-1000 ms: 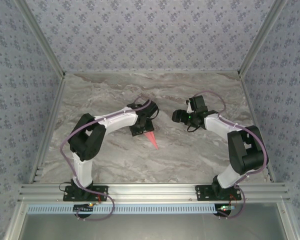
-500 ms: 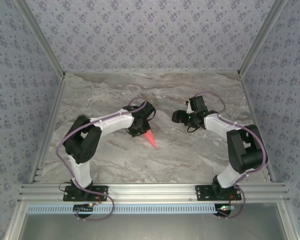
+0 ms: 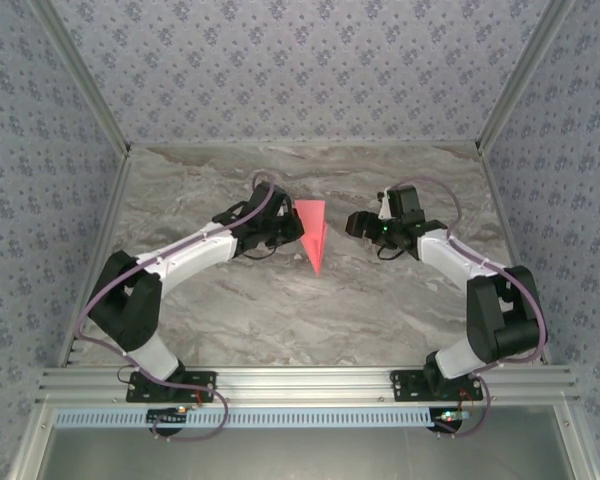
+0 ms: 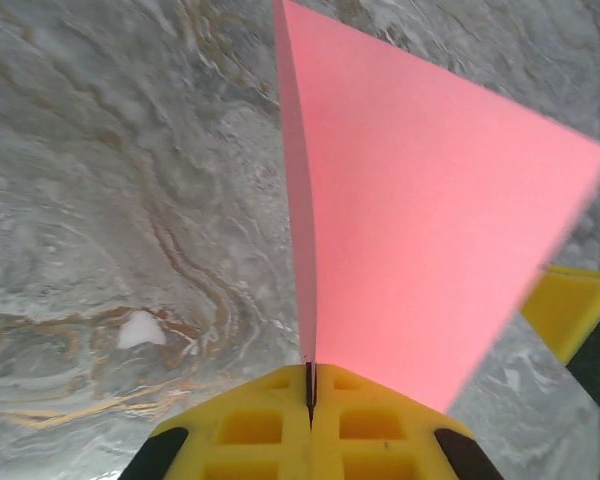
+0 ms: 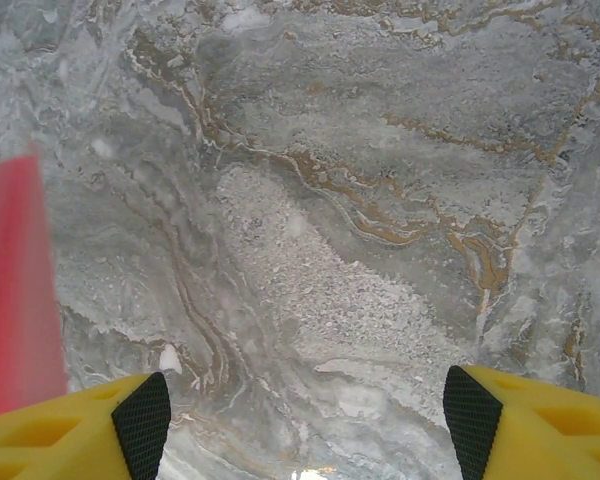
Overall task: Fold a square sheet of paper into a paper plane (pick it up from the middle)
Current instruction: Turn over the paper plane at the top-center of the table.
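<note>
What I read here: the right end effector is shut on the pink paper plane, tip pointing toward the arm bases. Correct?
Not quite: the left end effector is the one shut on the pink paper plane, as the left wrist view shows. The right end effector stands open. The tip does point toward the arm bases.

The bench (image 3: 230, 310) is grey marble veined with brown. Walls (image 3: 300, 70) papered in a small blue-grey floral print stand behind and beside it. An aluminium rail (image 3: 310, 382) runs along its near edge.
</note>
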Controlling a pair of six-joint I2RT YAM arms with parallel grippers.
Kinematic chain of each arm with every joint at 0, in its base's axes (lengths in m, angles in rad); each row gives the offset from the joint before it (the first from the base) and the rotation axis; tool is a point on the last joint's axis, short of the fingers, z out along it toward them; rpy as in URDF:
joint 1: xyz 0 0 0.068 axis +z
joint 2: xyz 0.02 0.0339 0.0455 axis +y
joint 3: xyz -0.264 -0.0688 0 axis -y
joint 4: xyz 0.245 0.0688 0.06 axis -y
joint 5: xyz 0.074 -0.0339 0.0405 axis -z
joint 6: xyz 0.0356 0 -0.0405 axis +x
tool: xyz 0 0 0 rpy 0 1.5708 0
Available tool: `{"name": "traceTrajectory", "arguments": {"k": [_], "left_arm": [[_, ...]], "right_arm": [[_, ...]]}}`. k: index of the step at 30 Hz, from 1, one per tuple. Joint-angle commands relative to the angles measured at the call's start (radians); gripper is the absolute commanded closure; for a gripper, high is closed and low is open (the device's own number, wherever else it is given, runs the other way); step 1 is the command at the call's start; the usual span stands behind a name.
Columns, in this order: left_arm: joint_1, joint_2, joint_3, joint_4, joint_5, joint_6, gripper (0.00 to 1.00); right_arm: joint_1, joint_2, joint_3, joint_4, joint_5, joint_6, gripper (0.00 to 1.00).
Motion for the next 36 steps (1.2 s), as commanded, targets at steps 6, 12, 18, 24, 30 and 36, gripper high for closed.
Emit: {"name": "traceTrajectory", "arguments": {"k": [6, 12, 18, 24, 30, 36], "left_arm": [[0.025, 0.128, -0.160, 0.409, 0.200, -0.092, 1.00], [0.025, 0.147, -0.219, 0.403, 0.139, -0.110, 1.00], [0.026, 0.138, -0.272, 0.370, 0.085, -0.128, 1.00], [0.025, 0.135, -0.280, 0.347, 0.082, -0.122, 1.00], [0.025, 0.138, -0.280, 0.333, 0.077, -0.116, 1.00], [0.025, 0.147, -0.279, 0.334, 0.079, -0.116, 1.00]], "right_arm": [[0.031, -0.015, -0.041, 0.006, -0.011, 0.035, 0.25], [0.096, 0.016, -0.039, 0.006, -0.018, 0.024, 0.32], [0.210, 0.090, 0.013, -0.020, -0.006, -0.002, 0.50], [0.315, 0.143, 0.079, -0.048, 0.025, -0.039, 0.60], [0.359, 0.168, 0.095, -0.074, 0.076, -0.053, 0.66], [0.380, 0.197, 0.113, -0.096, 0.091, -0.062, 0.64]]}}
